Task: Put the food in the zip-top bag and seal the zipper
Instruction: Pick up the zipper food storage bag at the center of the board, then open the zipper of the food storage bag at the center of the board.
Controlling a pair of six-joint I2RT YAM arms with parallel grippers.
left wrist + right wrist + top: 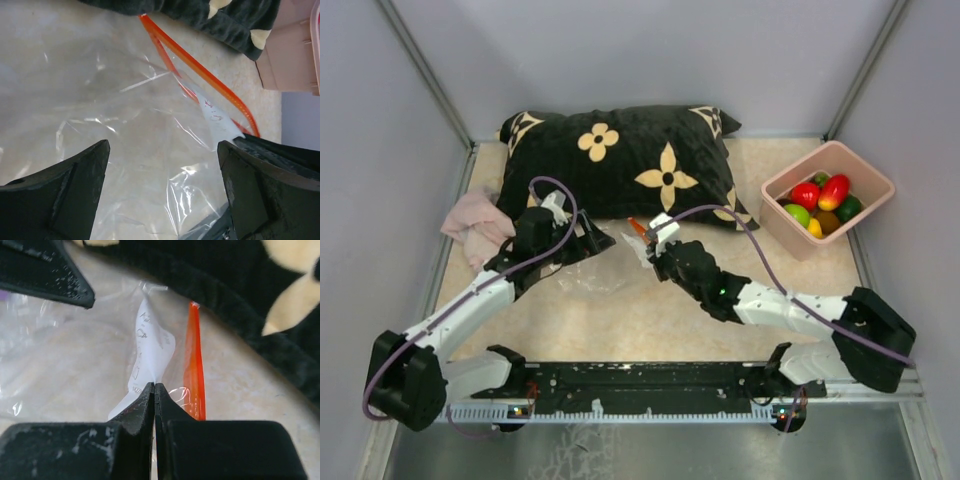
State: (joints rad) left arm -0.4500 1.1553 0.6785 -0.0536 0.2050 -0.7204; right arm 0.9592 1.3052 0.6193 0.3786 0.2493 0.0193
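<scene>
Down at the bottom of the overhead view the two arms reach up from their bases over the beige table [620, 320] and meet near the middle of the frame. Closest in, the right claw [648, 236] [154, 386] is pinched fully closed, and its own camera shows a white printed flap of the zip-top bag [590, 275] [125, 100] [60, 355] caught between the two black tips, just left of the zipper [637, 226] [200, 70] [194, 365], which runs upward as a thin red-orange strip. To the left of it, the left claw [563, 212] [164, 145] stands spread wide with nothing gripped. From its wrist view the clear crinkled plastic hangs above the table, held up by the right claw, beneath and between the two dark fingers [75, 185], though I cannot tell whether they touch it. The bag's mouth looks parted, the orange strip splitting into two lines in that view. Just beyond the bag, across the upper middle, lies a black pillow [620, 160] with cream flowers, and a crumpled pink cloth [475, 225] sits at its left end. Farthest off, at the upper right, the food [820, 195] is heaped in a pink bin [782, 228], well apart from the bag: red, green, yellow and dark green pieces.
</scene>
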